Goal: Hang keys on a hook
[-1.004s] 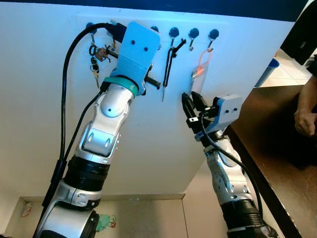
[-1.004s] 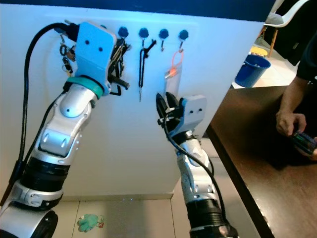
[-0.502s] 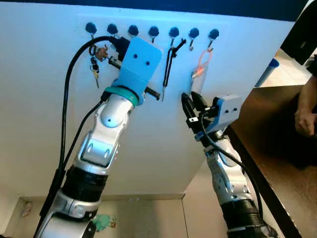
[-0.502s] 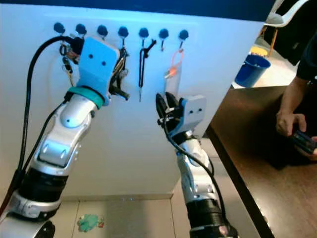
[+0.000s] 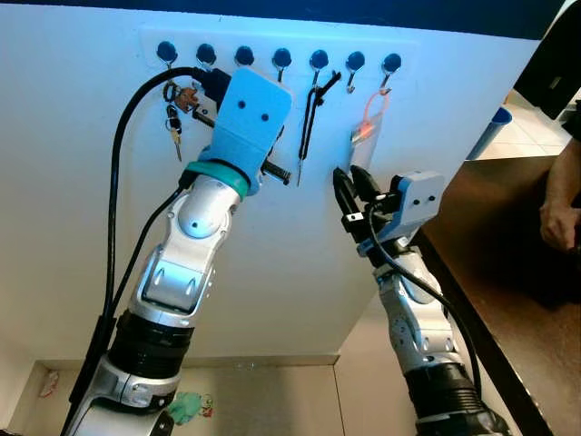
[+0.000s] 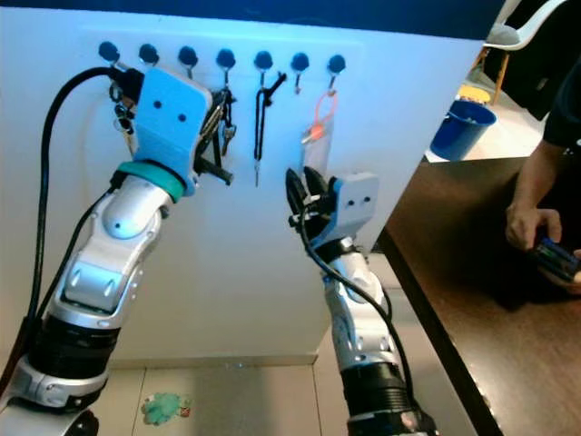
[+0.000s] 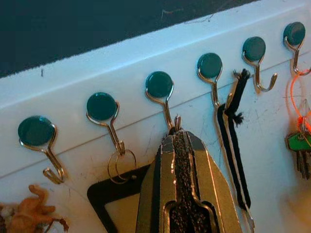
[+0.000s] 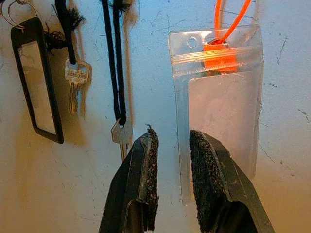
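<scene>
Now the left gripper (image 7: pixel 181 145) has backed slightly off the rack since a second ago, fingers pressed closed, empty. The keys (image 6: pixel 226 127) hang on the fourth hook (image 7: pixel 159 85), 12 o'clock of it — looks hung. Seven hooks. The right gripper (image 8: pixel 171 160) is slightly open, empty.

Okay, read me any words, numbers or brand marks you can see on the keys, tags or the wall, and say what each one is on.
No text can be read.
Silver key: stamped marks on its head, too small and blurred to read.
Black-framed tag: window looks blank.
Clear pouch on the orange loop: white insert looks blank.
Wall: no writing visible.
</scene>
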Robot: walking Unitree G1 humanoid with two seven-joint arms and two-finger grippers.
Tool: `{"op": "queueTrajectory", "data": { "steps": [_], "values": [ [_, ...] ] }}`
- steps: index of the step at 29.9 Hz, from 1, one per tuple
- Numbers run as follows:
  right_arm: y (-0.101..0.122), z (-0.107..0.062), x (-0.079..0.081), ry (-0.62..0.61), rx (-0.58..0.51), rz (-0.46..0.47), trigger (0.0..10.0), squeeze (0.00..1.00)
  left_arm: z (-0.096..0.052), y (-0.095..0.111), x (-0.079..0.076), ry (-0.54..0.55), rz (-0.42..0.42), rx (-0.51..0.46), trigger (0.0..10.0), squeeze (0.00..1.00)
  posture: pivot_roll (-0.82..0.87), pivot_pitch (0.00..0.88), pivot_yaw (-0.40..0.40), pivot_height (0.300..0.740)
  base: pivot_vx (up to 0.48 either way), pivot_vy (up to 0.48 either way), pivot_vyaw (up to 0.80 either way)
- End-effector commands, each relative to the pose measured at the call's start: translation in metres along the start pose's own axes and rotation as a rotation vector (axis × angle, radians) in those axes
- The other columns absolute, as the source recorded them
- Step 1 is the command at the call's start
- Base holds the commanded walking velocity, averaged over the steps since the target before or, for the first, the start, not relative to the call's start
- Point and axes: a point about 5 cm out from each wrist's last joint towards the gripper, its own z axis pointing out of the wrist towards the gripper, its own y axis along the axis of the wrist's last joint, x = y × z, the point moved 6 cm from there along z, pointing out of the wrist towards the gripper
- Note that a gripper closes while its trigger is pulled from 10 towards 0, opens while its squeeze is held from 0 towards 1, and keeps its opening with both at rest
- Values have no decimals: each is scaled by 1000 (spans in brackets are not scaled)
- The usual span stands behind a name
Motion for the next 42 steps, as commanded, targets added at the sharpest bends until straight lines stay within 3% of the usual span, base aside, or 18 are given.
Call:
{"op": "queueTrajectory", "data": {
  "steps": [1,3,7,9,11,13,14,16,21,25,26,28,30,31,34,37,42],
  "values": [
    [-2,-1,-1,-2,6,-6,10000,0,-5,2,1,7,-12,-15,10000,0,160,127,43,740,0,0,0],
    [0,-2,-1,-2,-1,-14,10000,0,-23,-1,2,14,-72,-6,10000,0,156,134,47,740,0,0,0],
    [1,-3,-1,-1,-4,-18,10000,0,-30,-3,1,11,-87,3,10000,0,156,134,47,740,0,0,0],
    [3,-4,0,5,-9,-28,10000,0,-48,-10,3,10,-114,41,10000,0,156,146,40,740,0,0,0],
    [3,-4,0,5,-9,-28,10000,0,-48,-10,3,10,-114,41,10000,0,156,146,40,740,0,0,0],
    [6,-8,-1,15,-10,-45,10000,0,-70,-28,12,46,-131,123,10000,0,151,149,36,740,0,0,0],
    [6,-8,-1,15,-10,-45,10000,0,-70,-28,12,46,-131,123,10000,0,151,149,36,740,0,0,0],
    [2,-16,-3,24,11,-58,10000,0,-88,-47,22,91,-110,199,10000,0,146,148,26,740,0,0,0],
    [-10,-26,-2,15,65,-3,10000,0,-98,-62,27,126,-110,255,10000,0,142,145,20,740,0,0,0],
    [-36,-46,7,9,165,34,10000,0,-114,-91,27,161,-170,374,10000,0,117,130,4,740,0,0,0],
    [-51,-56,9,-2,229,11,10000,0,-120,-104,27,177,-168,422,10000,0,108,124,-1,740,0,0,0],
    [-60,-62,10,-9,271,-8,10000,0,-124,-113,28,187,-162,450,10000,0,105,122,-2,740,0,0,0],
    [-60,-62,10,-9,271,-8,10000,0,-124,-113,28,187,-162,450,10000,0,105,122,-2,740,0,0,0],
    [-71,-69,11,-18,311,-46,10000,0,-130,-125,28,186,-142,494,10000,0,96,107,-1,740,0,0,0],
    [-71,-69,11,-18,311,-46,10000,0,-130,-125,28,186,-142,494,10000,0,96,107,-1,740,0,0,0],
    [-79,-74,2,-85,319,-93,10000,0,-159,-167,31,144,-2,659,10000,0,89,91,20,740,0,0,0],
    [-79,-74,3,-88,319,-79,10000,0,-174,-183,37,170,13,741,10000,0,79,88,31,740,0,0,0]
  ]
}}
